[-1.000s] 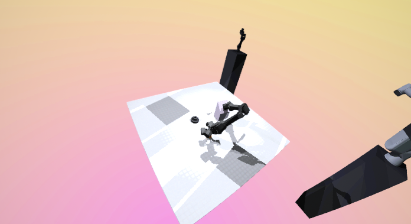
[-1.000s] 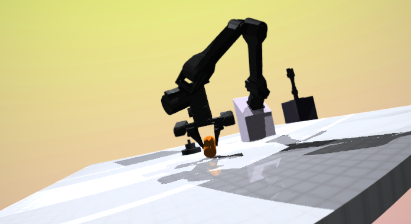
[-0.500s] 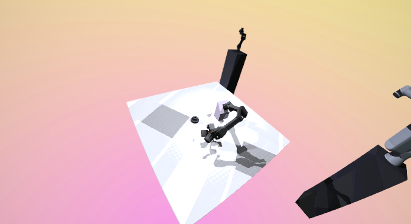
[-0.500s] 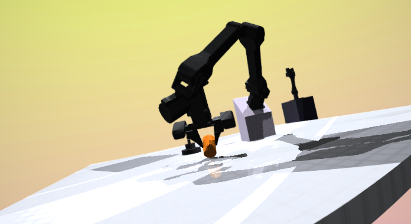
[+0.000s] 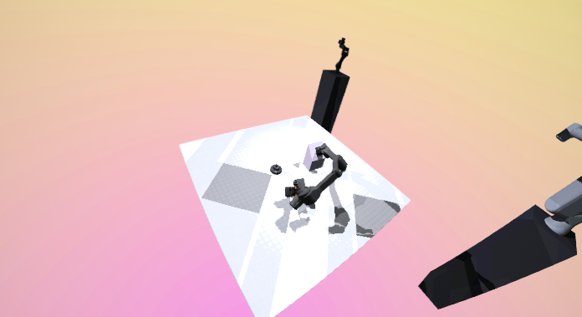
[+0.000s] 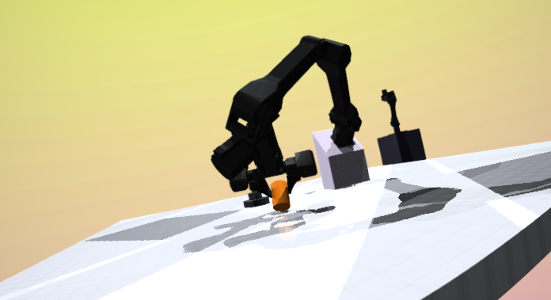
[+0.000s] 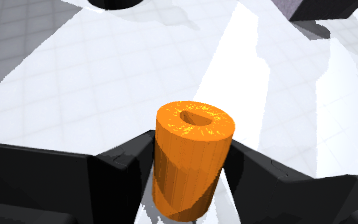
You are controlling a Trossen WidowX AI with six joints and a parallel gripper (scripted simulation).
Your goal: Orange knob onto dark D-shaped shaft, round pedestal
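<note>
The orange knob (image 5: 296, 188) (image 6: 281, 195) (image 7: 190, 165) is held between the fingertips of my gripper (image 6: 280, 191) (image 7: 193, 145), which is shut on it. In the exterior view the knob is near upright, tilted slightly, a little above the table. In the wrist view its end with the D-shaped hole faces the camera; the hole's straight edge looks to be on the upper side. The dark round pedestal (image 5: 276, 170) (image 6: 256, 201) (image 7: 115, 3) with its short shaft stands apart from the knob, behind and left in the exterior view. The shaft's flat side cannot be seen.
The arm's pale block base (image 5: 308, 157) (image 6: 323, 164) (image 7: 325, 9) stands on the white table (image 5: 301, 257) (image 6: 237, 275), right of the pedestal. Dark columns carrying other arms stand beyond the table. Arm shadows and grey patches cross the table top.
</note>
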